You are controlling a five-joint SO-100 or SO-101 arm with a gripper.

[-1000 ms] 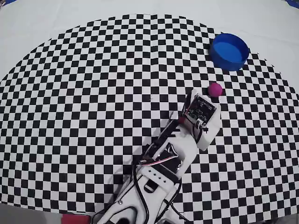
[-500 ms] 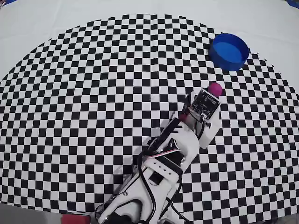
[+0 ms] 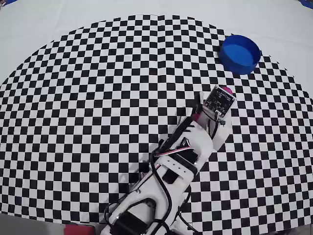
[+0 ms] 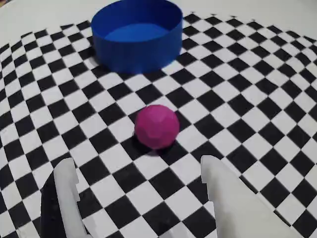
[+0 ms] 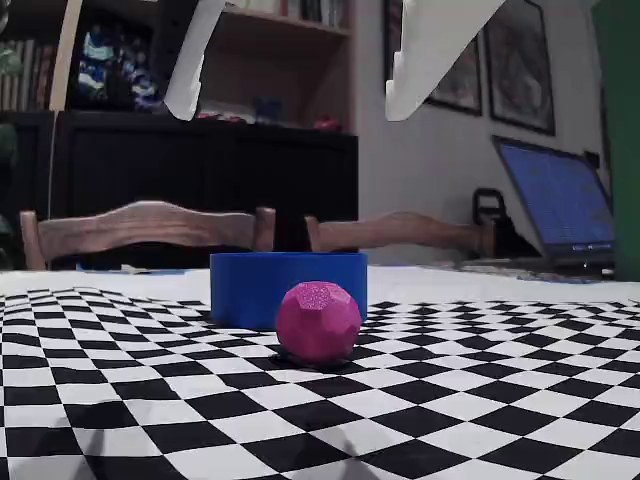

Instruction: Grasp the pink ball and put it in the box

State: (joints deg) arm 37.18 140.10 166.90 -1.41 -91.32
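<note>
The pincer (image 4: 138,198) hung wide open above the pink ball (image 4: 157,126), which sat on the checkered bench (image 4: 257,99) near the box (image 4: 136,47). Moving forward and down until both fingers flanked it seemed wisest.

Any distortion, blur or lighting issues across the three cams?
Overhead view: fisheye bows the checkered cloth; even light. Wrist view: grid warps toward the edges, the white gripper fingers are soft up close, pink ball is sharp. Fixed view: dim room behind, ball casts a soft shadow, laptop screen glows and background is slightly soft.
</note>
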